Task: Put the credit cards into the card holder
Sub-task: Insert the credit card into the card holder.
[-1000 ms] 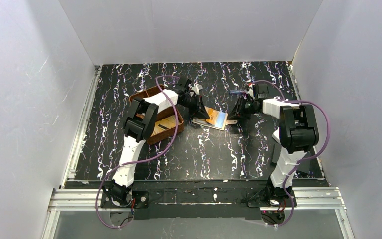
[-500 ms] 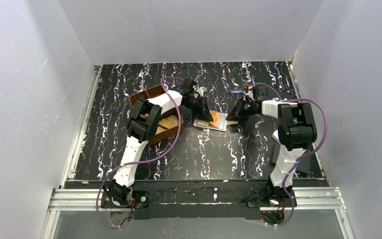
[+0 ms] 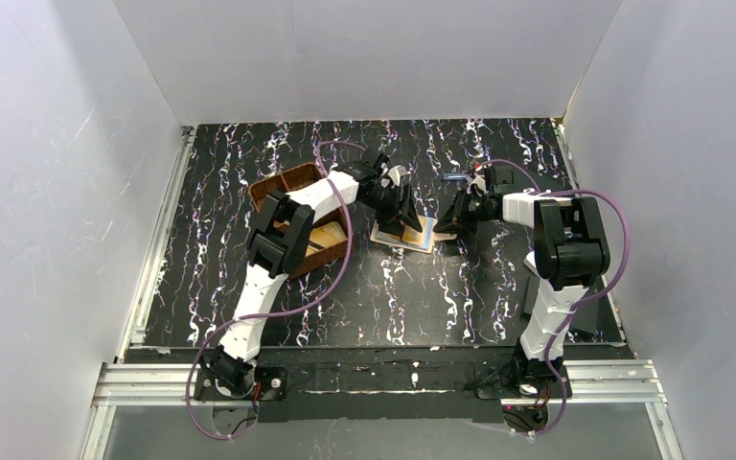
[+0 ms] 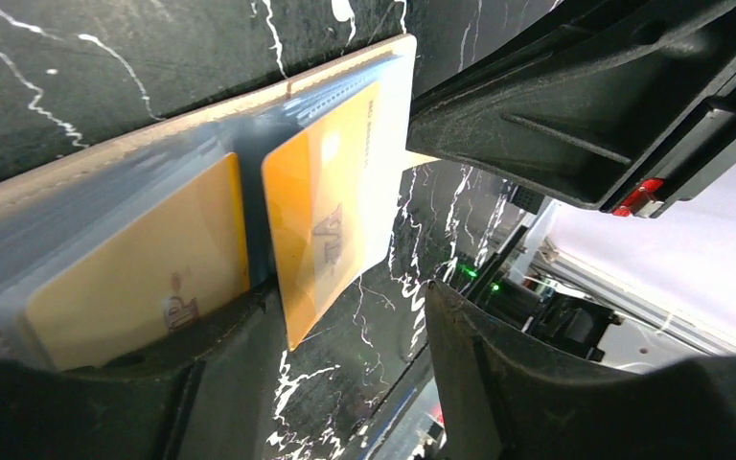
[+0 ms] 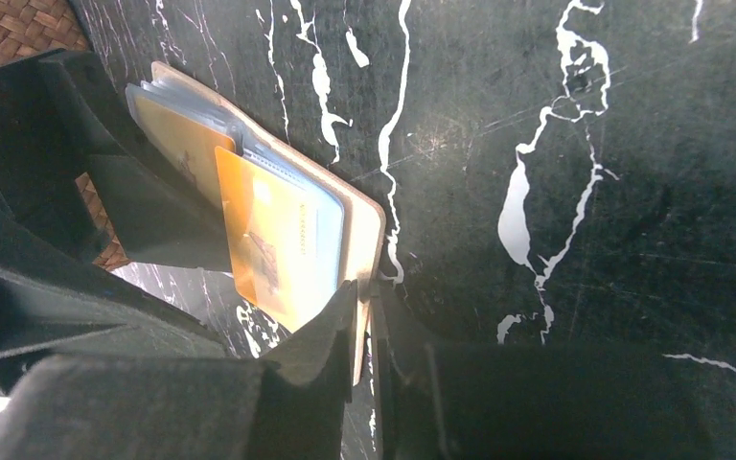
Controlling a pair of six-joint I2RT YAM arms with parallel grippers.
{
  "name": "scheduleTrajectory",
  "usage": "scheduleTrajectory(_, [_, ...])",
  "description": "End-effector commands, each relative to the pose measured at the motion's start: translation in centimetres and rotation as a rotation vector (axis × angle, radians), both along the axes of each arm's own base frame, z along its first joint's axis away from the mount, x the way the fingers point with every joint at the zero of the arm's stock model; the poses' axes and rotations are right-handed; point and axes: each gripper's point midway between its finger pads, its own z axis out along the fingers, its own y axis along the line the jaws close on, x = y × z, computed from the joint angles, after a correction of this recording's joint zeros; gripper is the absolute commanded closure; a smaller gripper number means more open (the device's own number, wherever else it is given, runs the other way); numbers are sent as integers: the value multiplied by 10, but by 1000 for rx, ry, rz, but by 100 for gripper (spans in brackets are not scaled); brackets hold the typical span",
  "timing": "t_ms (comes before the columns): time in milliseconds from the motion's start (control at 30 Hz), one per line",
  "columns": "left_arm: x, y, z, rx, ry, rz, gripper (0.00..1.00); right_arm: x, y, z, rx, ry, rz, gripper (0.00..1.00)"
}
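Because the card holder [image 5: 359,216] lies open mid-worktop [image 3: 460,287] and would likely slide, the right jaws clamp its edge (a steadying pinch, it seems). A gold credit card [image 4: 331,206] sits half-slotted between the parted left jaws, with both arms stretched low toward the middle.

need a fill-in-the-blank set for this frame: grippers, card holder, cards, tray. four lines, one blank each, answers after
1. The right gripper is ____ on the edge of the card holder.
2. The left gripper has its jaws ____ over the holder.
3. In the left wrist view, ____ gold credit cards show in the clear sleeves.
4. In the top view, the woven tray lies to the ____ of the holder.

Missing words: shut; open; two; left
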Motion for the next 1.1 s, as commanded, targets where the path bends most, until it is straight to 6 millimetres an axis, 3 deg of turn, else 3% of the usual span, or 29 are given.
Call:
scheduleTrajectory(0, [0, 9, 2, 111, -59, -3, 45, 1, 2, 3, 3, -24, 21, 83])
scheduleTrajectory(400, [-12, -20, -3, 154, -137, -104, 42, 3, 1, 12, -14, -53, 19, 82])
scheduleTrajectory(767, [-21, -22, -15, 207, -156, -149, 40, 1, 0, 16, -22, -59, 15, 79])
scheduleTrajectory(933, [-22, -14, -23, 253, -146, -144, 40, 1, -7, 25, -57, -84, -5, 67])
scheduleTrajectory(1000, [-22, -14, -19, 250, -149, -146, 40, 1, -6, 26, -50, -84, 0, 66])
scheduleTrajectory(1067, [-19, -15, -2, 228, -167, -143, 39, 0, -5, 26, -45, -81, 4, 65])
